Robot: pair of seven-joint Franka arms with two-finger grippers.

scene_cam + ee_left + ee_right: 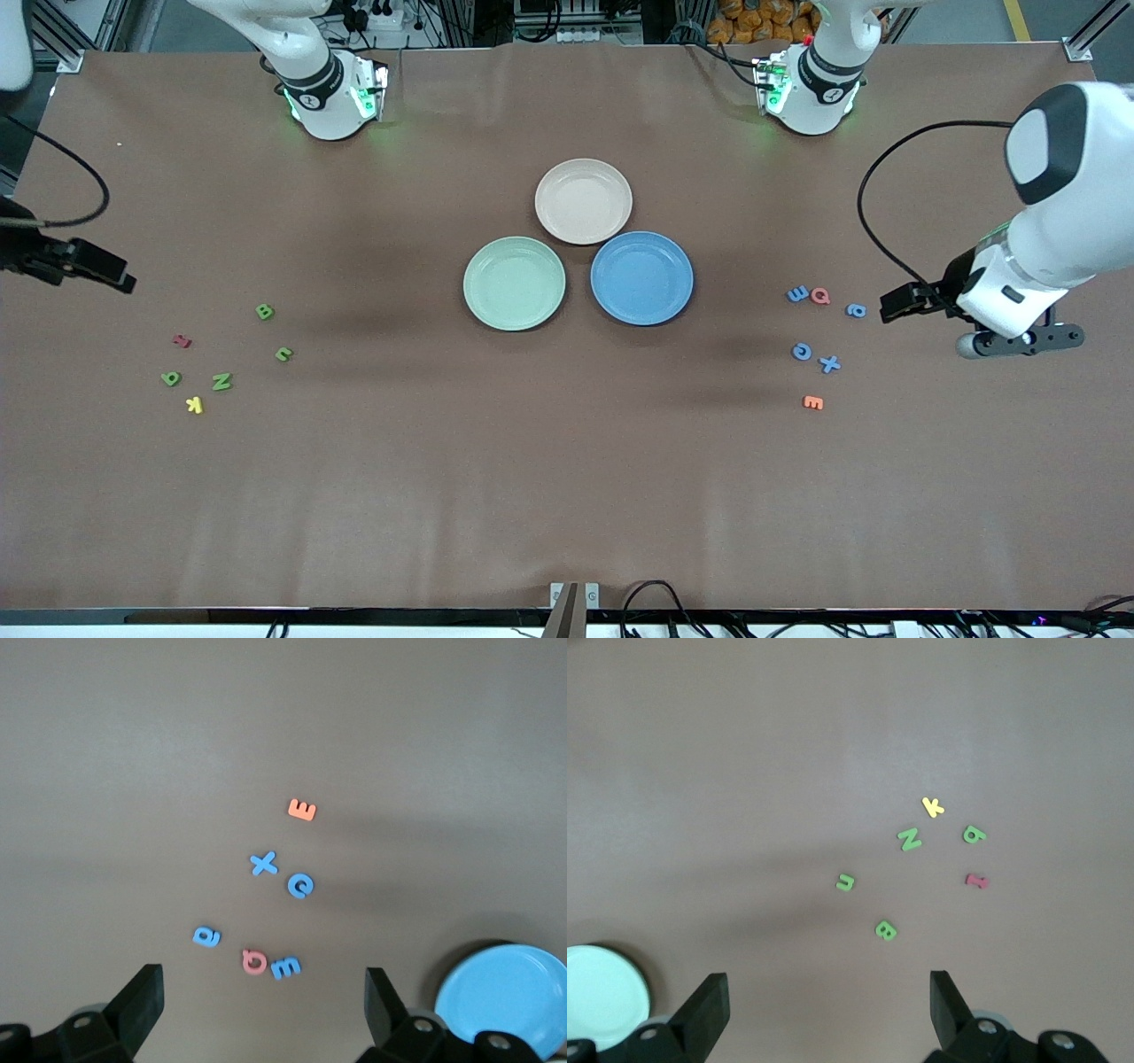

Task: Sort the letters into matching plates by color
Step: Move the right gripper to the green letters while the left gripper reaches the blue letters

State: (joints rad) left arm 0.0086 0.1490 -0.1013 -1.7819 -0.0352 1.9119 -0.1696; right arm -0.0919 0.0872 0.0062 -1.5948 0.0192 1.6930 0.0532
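- The left gripper (pixel 264 1001) is seen with its fingers (pixel 142 997) spread wide and nothing between them; it hangs over the table at the left arm's end, near the blue letter cluster.
- The right gripper (pixel 828 1005) is likewise spread wide and empty, held over the table at the right arm's end, near the green letter cluster.
- Under the left wrist camera four blue letters are found: an X (pixel 263 864), a C (pixel 301 886), an a (pixel 206 936) and an m-like piece (pixel 285 967). A pink Q (pixel 253 961) lies just beside that last piece, and an orange E (pixel 303 809) lies apart.
- Under the right wrist camera four green letters are found: a B (pixel 886 929), a u (pixel 845 881), an N (pixel 909 840) and a d-like piece (pixel 974 835). A yellow K (pixel 932 806) and a red piece (pixel 976 880) are mixed among them.
- At the table's middle the green plate (pixel 514 283) and the blue plate (pixel 641 277) stand side by side, with a beige plate (pixel 583 201) farther from the front camera. All three are bare.
- The sorting is judged not yet begun: no letter is in a plate or held, so all eight green and blue pieces remain to be carried.
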